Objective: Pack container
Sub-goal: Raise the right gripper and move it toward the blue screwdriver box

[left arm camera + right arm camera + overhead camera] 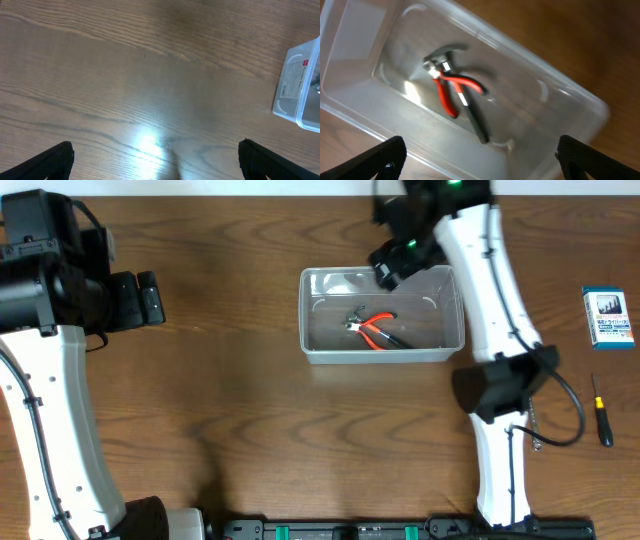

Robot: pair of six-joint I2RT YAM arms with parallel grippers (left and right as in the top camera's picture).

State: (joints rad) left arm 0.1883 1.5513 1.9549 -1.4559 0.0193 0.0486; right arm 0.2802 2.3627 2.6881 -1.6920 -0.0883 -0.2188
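pliers [374, 330] are already laid in the container [308, 330], while a screwdriver [601, 412] and a small box [608, 317] are seen well to its right, so packing is judged partly done. the right gripper [392, 268] is held wide open and empty over the container's far rim, and the left gripper [160, 162] is open and empty well to its left. the container is set open side up on the table [220, 380], long axis left to right.

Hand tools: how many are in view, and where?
3. Red-handled pliers and a black-handled tool lie crossed inside the container; a screwdriver lies on the table well to the container's right. Some may be hidden.
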